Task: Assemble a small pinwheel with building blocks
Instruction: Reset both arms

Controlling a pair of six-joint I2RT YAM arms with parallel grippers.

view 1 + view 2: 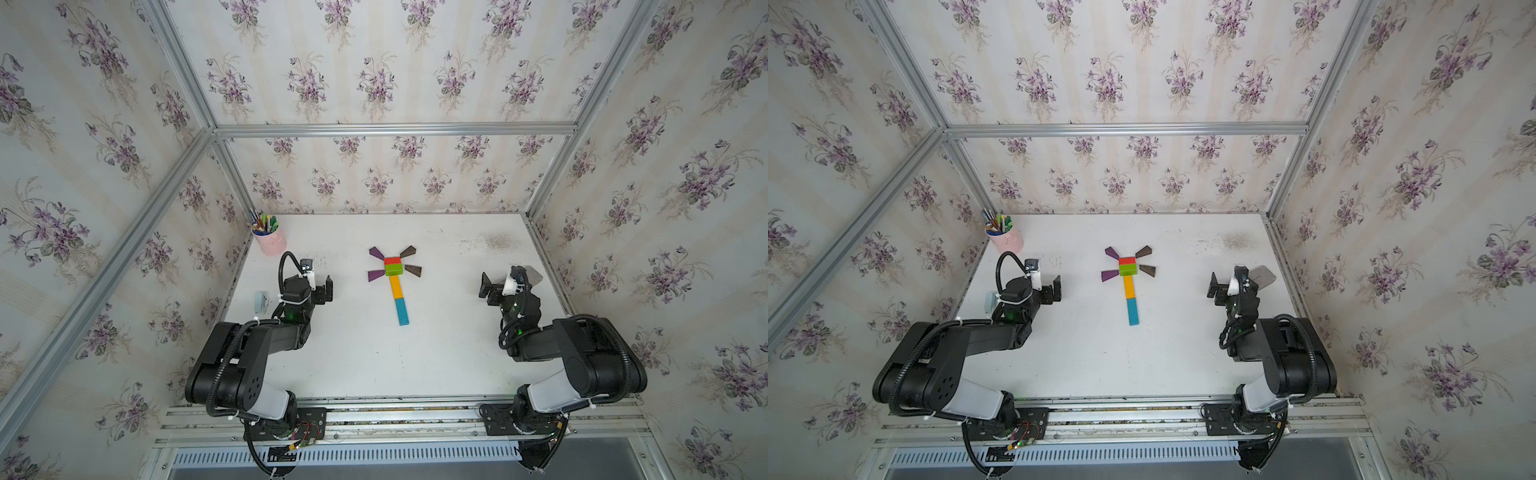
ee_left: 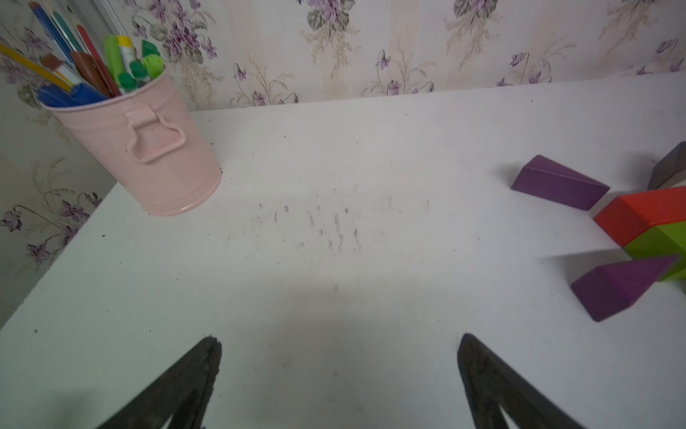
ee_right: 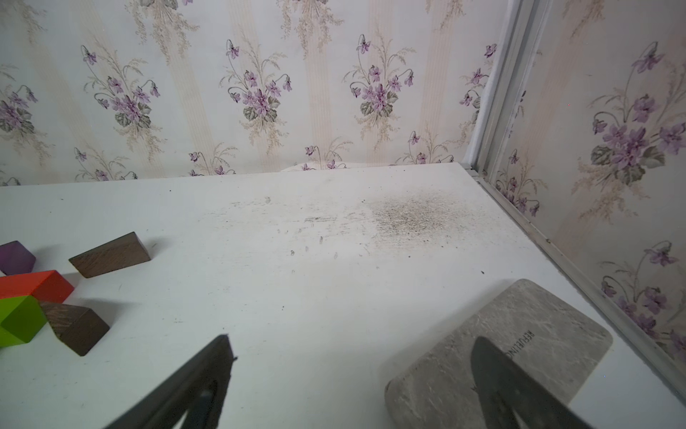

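Left wrist view first: the left gripper has its fingers spread wide over bare table, with nothing between them. Off in the far left corner a pink cup of pens stands upright. Over to the right wrist view, and it's the same story: the right gripper is spread wide and empty, one finger showing in front of a grey slab that lies flat near the right wall.

Now the pinwheel, in both top views. It's laid flat mid-table, between the two arms and well apart from both grippers. The red block is on the far side, and the green block touches it just nearer. Two purple wedges fan out left and two brown wedges fan out right, tips pointing in at the hub. The near brown one sits right against the green block, while the far brown one leaves a gap to the red. From the green block the orange bar runs toward the near edge, and the blue bar continues it end to end, the stem slanting slightly right. A small pale-blue thing lies at the left edge beside the left arm.
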